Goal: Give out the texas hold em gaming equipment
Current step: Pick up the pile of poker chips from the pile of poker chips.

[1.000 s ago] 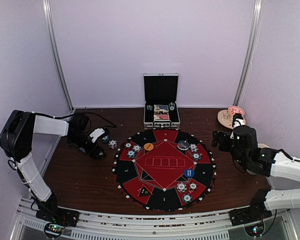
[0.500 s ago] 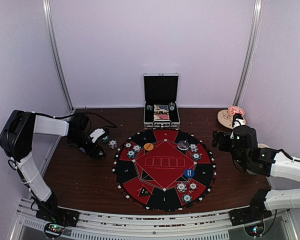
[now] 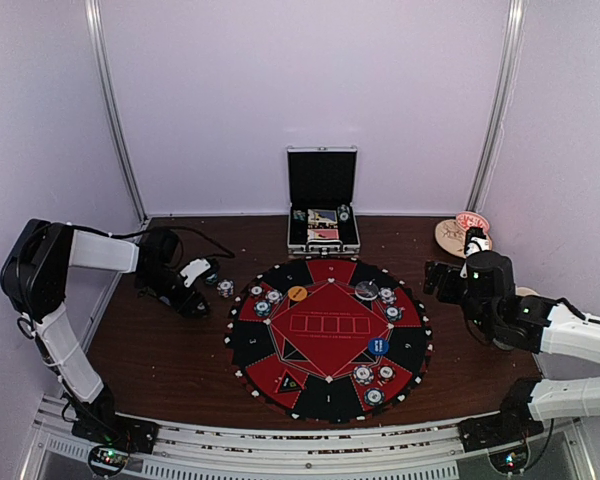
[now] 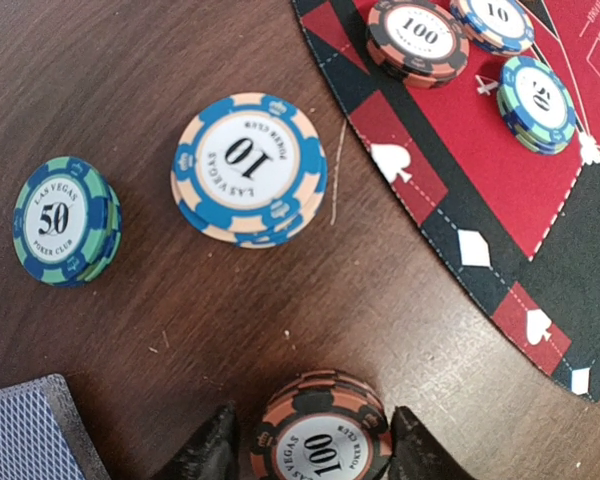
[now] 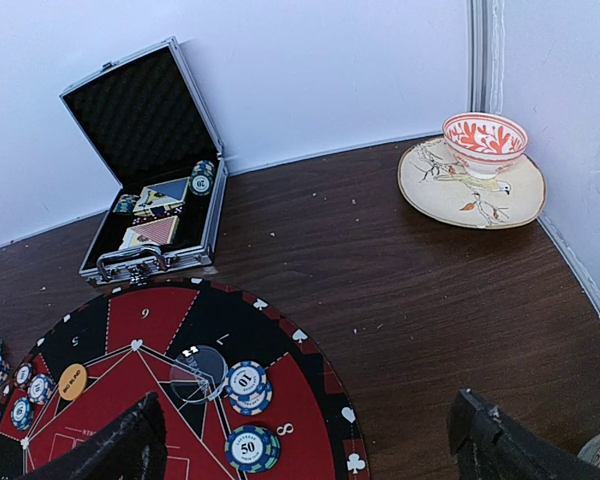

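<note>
In the top view a round game mat (image 3: 327, 338) lies at the centre of the worktop (image 3: 160, 350). An open case (image 3: 323, 228) stands behind it at upper centre, and a plate (image 3: 448, 238) lies toward the right edge. In the right wrist view a bowl (image 5: 484, 140) stands on that plate, at upper right. Several chip stacks (image 3: 364, 374) sit around the mat's rim.

In the left wrist view, three more stacks lie on the worktop left of the mat. The bottom chip stack (image 4: 322, 420) sits between the fingers of the left hand (image 4: 310, 448). The centre chip stack (image 4: 248, 165) lies above it and the left chip stack (image 4: 65, 220) lies at the left. A deck of cards (image 4: 30, 430) fills the lower left corner.
</note>
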Action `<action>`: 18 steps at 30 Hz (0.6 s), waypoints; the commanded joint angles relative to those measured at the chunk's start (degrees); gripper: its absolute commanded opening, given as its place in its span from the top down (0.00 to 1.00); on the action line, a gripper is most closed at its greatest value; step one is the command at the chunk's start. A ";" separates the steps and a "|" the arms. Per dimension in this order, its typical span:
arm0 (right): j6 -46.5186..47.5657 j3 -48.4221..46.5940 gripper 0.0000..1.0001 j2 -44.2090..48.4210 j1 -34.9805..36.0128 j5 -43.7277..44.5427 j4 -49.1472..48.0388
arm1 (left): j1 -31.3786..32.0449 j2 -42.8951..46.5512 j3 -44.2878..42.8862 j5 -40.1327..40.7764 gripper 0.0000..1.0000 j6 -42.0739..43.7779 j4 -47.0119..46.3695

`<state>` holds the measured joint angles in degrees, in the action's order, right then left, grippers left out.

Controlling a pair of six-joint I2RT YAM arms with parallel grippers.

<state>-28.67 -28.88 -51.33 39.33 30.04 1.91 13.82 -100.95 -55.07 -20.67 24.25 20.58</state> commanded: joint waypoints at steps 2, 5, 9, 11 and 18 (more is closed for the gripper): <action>0.47 -1.31 0.00 -0.11 -0.21 0.02 -0.15 | 0.02 -0.34 -1.01 -1.02 0.54 0.70 -1.40; 0.47 -1.27 0.00 0.00 -0.24 0.02 -0.15 | 0.05 0.21 -0.82 -1.42 0.59 0.74 -1.38; 0.41 -1.26 0.00 -0.09 -0.22 0.02 -0.22 | 0.04 1.73 -0.57 -2.16 0.68 0.80 -0.84; 0.41 -1.26 0.00 -0.09 -0.20 0.04 -0.23 | 0.11 3.20 -0.49 -2.51 0.71 0.89 -0.39; 0.42 -1.18 0.00 -0.48 -0.23 0.24 -0.41 | 1.39 8.55 -1.35 -2.61 0.72 1.05 1.53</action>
<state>-28.67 -28.88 -51.35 39.33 30.02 1.91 14.04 -96.47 -55.07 -21.93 24.58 21.52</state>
